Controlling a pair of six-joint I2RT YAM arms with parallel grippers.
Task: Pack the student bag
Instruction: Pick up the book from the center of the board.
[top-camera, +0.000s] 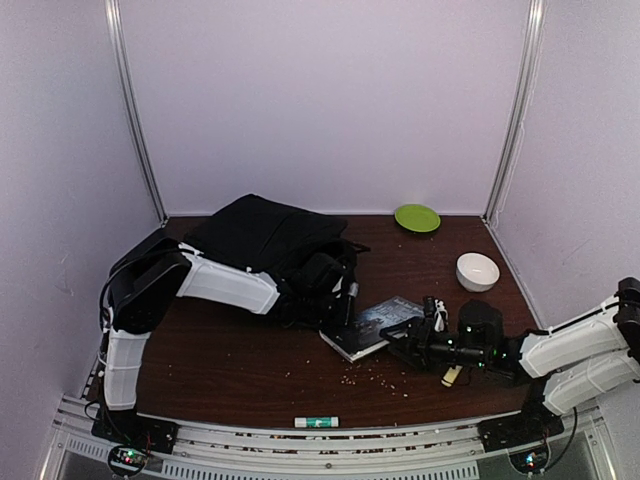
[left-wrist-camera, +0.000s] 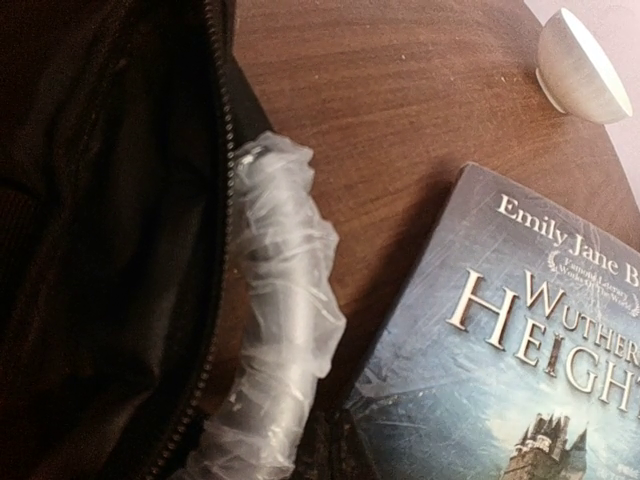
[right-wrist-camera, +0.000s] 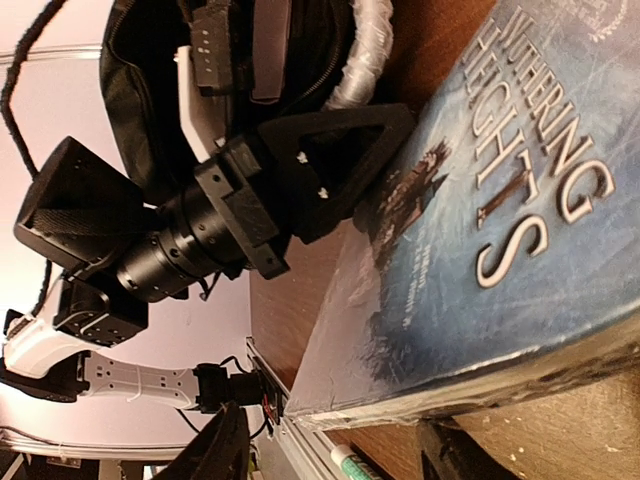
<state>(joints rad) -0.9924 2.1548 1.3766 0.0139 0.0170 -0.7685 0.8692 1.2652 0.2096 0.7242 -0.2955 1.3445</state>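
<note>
Bag (top-camera: 262, 232) lies slumped on the counter (top-camera: 230, 350), behind-left of the book (top-camera: 375, 325), with its mouth turned toward the book and just beside it.

Left hand (top-camera: 345, 298): jaws together, at the book's left edge. It looks like it's off the zip (left-wrist-camera: 222, 200) rim, and I can't confirm cloth is pinched.

Right hand (top-camera: 408, 338): at the book's right edge. Both fingertips show, spread apart at the book's edge, but I can't tell if it's clamped.

Handling, my read:
- The bag is soft, floppy cloth with nothing to break.
- The mouth will sag closed unless the rim is held up.
- Best hold is the zip edge, the firmest line of the opening. Loose cloth elsewhere would just stretch and slip.

Views:
- Top gives the layout: both arms, the bowl (top-camera: 477, 271) behind-right of the book, the plate (top-camera: 417, 217) further behind. It shows nothing inside the bag.
- Left wrist shows the dark interior, the bag's plastic-wrapped handle (left-wrist-camera: 285, 330) lying along the zip, and the book's title.
- Right wrist alone shows the left hand from the book's side, against the book's left edge.
</note>
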